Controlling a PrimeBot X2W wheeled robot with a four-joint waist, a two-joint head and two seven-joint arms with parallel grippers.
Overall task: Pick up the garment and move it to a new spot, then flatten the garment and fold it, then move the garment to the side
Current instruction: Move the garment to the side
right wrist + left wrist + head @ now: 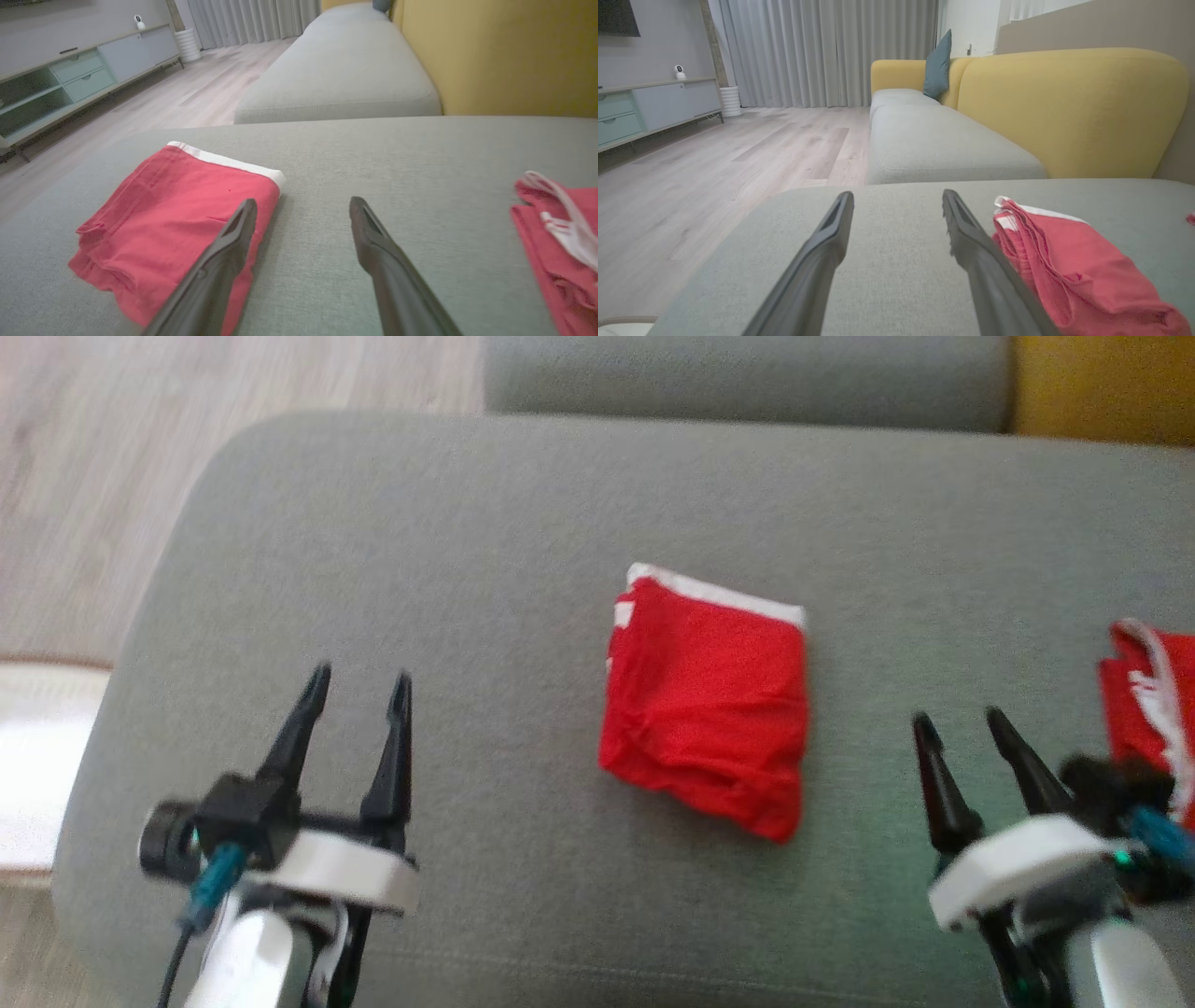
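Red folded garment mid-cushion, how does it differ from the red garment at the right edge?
The red folded garment is a compact square with a flat white band; the red garment at the right edge shows a loose white cord. The first lies whole in the head view; the second is cut off by its edge. Both rest on the grey cushion.

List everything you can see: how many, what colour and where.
near cushion: one, grey, under both garments
folded garment: one, red with white trim, middle of near cushion
second garment: one, red with white cord, right of the folded one
sofa back: one, yellow, behind the cushions
pillow: one, teal, far end of sofa
cabinet: one, pale blue-green, far wall
left gripper: one, dark, open, left of folded garment
right gripper: one, dark, open, between the garments
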